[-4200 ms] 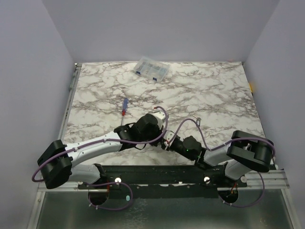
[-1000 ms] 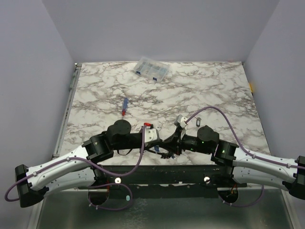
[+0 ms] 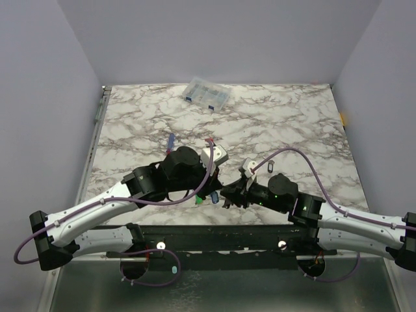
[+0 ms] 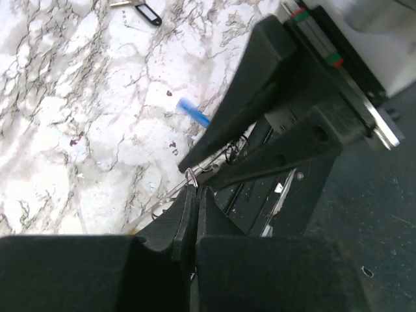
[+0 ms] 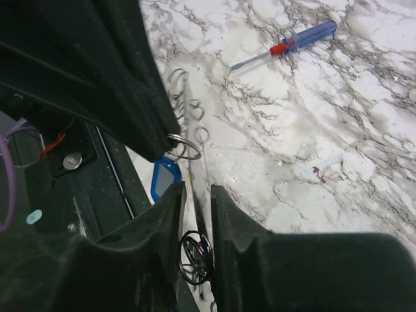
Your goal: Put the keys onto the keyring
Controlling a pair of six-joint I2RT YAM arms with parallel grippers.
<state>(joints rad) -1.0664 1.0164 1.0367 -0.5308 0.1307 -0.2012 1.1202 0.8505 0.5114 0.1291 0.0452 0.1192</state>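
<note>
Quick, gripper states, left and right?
Left gripper: shut on the keyring.
Right gripper: slightly open, keyring wire running between its fingers.

— How many keys do you count from here?
— Three that I can see: one blue-tagged key [image 5: 166,180], one green-tagged key [image 3: 199,199], one black-tagged key [image 4: 148,13].
— And the other things?
— One screwdriver [image 5: 286,45], one clear box [image 3: 207,95], and two arms [image 3: 97,211], so a left end effector [image 4: 193,188] and a right end effector [image 5: 195,192].

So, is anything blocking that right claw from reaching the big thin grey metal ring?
Nothing visible does. The thin grey metal hoop already passes through the gap between the fingers of the right gripper, and the left gripper seems to pinch it just beyond.
</note>
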